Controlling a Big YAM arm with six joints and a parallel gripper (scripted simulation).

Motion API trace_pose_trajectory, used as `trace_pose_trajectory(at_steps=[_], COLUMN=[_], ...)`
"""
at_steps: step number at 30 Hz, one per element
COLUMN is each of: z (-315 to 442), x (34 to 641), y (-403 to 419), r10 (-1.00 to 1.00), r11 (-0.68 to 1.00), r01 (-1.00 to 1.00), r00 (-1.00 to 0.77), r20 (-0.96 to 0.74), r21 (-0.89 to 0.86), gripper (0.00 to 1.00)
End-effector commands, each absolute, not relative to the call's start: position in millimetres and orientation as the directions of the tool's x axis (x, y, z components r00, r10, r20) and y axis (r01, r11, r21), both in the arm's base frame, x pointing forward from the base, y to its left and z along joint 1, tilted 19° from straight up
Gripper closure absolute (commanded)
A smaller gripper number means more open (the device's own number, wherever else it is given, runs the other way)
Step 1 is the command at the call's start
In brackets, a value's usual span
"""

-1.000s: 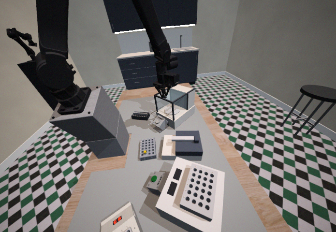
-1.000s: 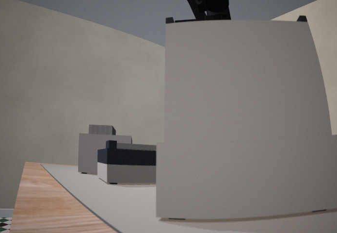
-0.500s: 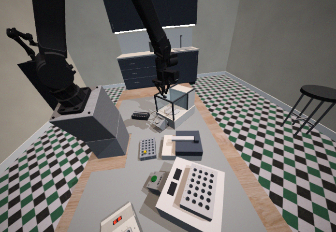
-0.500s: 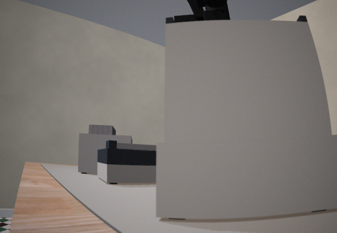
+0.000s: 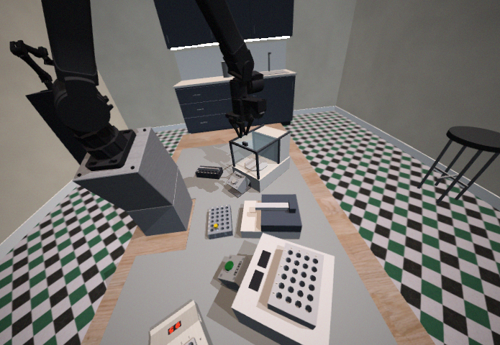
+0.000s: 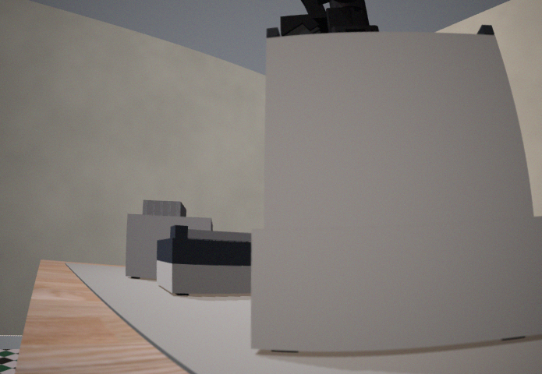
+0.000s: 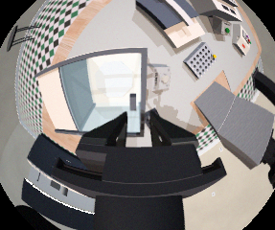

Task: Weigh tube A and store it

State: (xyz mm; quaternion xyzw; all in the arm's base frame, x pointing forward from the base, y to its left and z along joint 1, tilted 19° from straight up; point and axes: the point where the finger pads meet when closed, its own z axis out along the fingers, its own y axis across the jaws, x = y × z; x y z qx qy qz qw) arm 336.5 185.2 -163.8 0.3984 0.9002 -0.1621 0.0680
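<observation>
The balance (image 5: 260, 160) stands at the far end of the mat. Its glass box also shows in the wrist view (image 7: 95, 92). The top pane's small dark knob (image 5: 244, 143) sits near the box's front edge and shows in the wrist view (image 7: 132, 102). The pane looks drawn over the top. My gripper (image 5: 242, 133) hangs just above that knob with nothing between its narrowed fingers. The pan (image 5: 254, 164) looks bare. The rack RK (image 5: 219, 221) shows one yellow-capped tube (image 5: 215, 225). I see no red-capped tube in any view. The dry block DB (image 5: 288, 284) shows only dark bores.
The magnet block (image 5: 208, 172) lies left of the balance. The spectrophotometer (image 5: 273, 215) and the mixer (image 5: 233, 268) stand between the balance and DB. The arm's base block (image 5: 136, 179) is on the left. In the exterior view a grey housing (image 6: 394, 189) blocks most of the view.
</observation>
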Motion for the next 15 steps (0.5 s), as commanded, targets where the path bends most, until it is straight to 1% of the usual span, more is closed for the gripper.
trace_pose_trajectory(at_steps=[1, 15], z=[-137, -126], x=[361, 362], y=[217, 222], r10=[0.701, 0.700], r11=[0.647, 0.648], r01=[0.746, 0.745], r00=[-0.663, -0.664], r20=[-0.263, -0.262], r21=[-0.158, -0.155], gripper=[0.70, 0.70])
